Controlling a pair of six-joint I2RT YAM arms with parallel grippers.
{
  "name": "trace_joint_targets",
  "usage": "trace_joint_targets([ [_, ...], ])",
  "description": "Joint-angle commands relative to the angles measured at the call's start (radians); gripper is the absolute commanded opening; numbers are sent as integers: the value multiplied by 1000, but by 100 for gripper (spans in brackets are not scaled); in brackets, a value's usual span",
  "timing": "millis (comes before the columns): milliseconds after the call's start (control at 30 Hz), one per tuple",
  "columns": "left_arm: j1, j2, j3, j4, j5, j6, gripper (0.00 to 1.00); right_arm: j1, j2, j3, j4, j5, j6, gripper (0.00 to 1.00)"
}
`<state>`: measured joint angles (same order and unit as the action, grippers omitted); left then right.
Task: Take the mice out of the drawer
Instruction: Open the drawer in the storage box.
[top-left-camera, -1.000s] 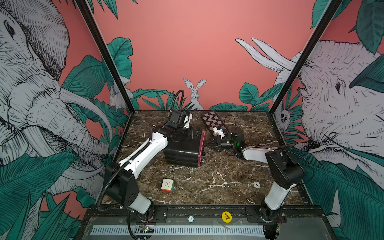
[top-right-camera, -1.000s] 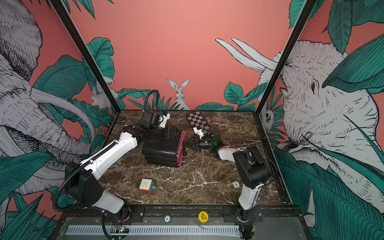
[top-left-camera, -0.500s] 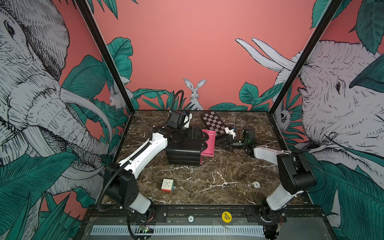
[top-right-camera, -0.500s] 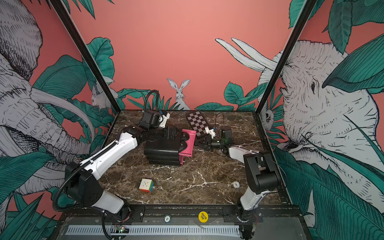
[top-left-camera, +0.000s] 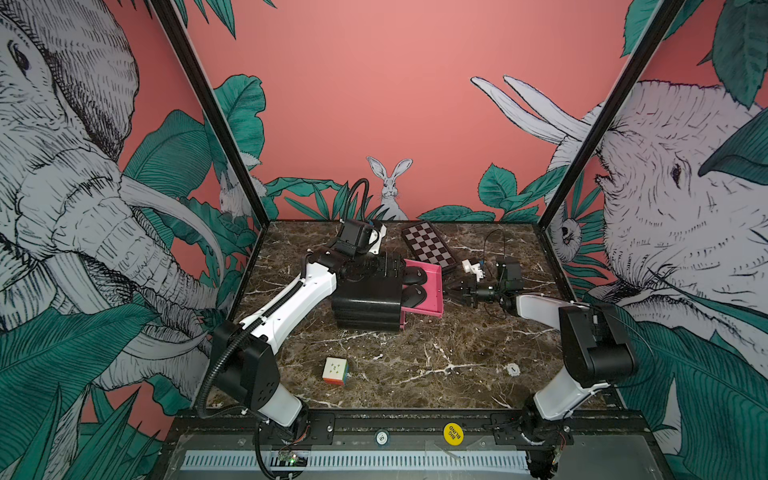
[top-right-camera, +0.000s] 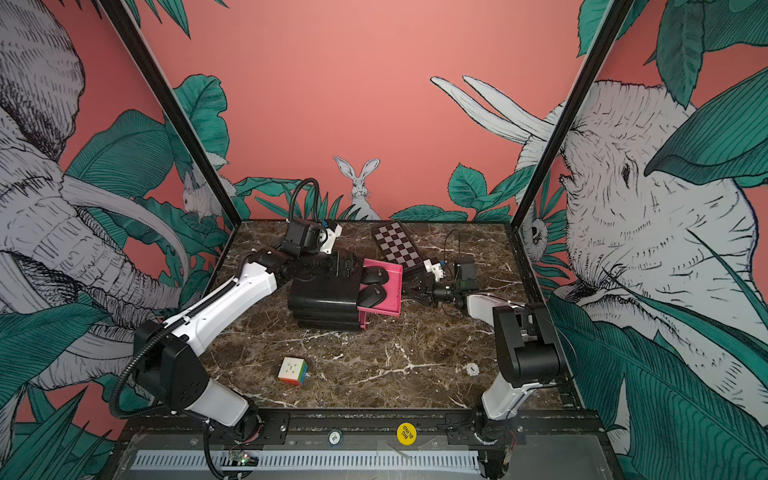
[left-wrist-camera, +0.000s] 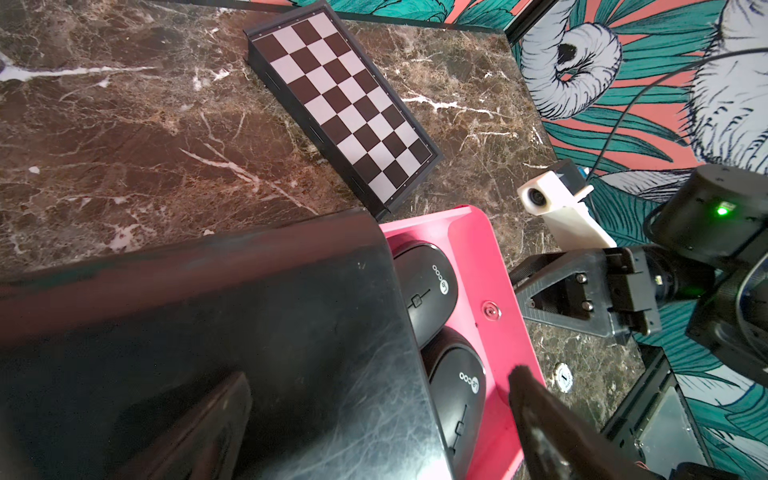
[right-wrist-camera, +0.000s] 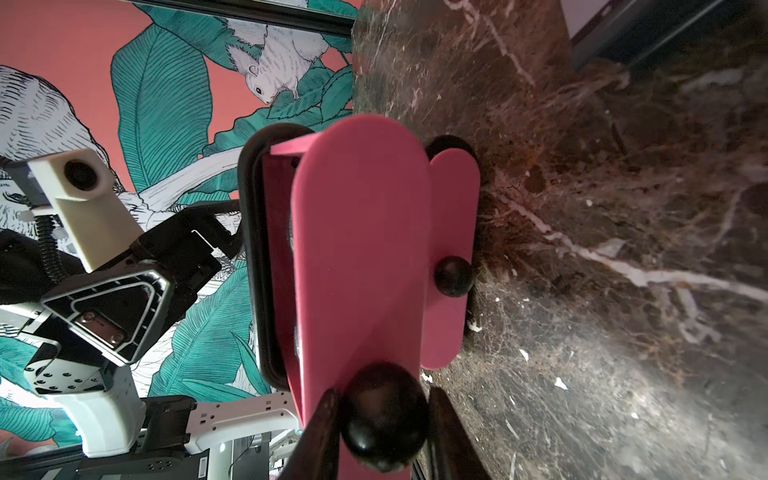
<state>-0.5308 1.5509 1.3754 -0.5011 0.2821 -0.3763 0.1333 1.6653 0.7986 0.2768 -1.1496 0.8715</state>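
In both top views the left arm reaches from the near left corner of the worktop diagonally to the black cabinet, with its wrist lying over the cabinet's top. The right arm is folded at the near right corner, its forearm low and level and aimed at the pink drawer. The drawer stands out toward the right edge. In it lie the farther mouse and the nearer mouse, both black and side by side. Their long axes run along the drawer's slide, and their inner ends are under the cabinet. A yellow sticker on the front rail reads BIG BLIND.

In the left wrist view the left jaws are spread and grasp nothing. One finger is over the drawer and the other is over the cabinet. Each mouse carries a white logo at its exposed end, which I cannot read surely.

In the right wrist view the right jaws are clenched on the drawer's knob, which is black and round.
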Motion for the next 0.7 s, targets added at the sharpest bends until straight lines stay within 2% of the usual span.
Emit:
trace_joint_targets([
  [0,2,35,-7,-97,23,2,99,-18,35,-1,-51,63,-32,16],
  [100,3,41,-6,-101,35,4,99,-21,48,13,-63,67,-37,19],
  [233,2,41,-13,-96,39,-1,99,-23,40,29,-97,92,-46,28],
  [333,2,46,-5,-100,39,2,99,-23,7,67,-176,132,-83,41],
  [500,2,51,-1,-97,37,5,99,-23,-55,160,-440,302,-196,55],
  [667,3,51,1,-92,30,10,99,-24,-156,216,-583,477,-214,57],
])
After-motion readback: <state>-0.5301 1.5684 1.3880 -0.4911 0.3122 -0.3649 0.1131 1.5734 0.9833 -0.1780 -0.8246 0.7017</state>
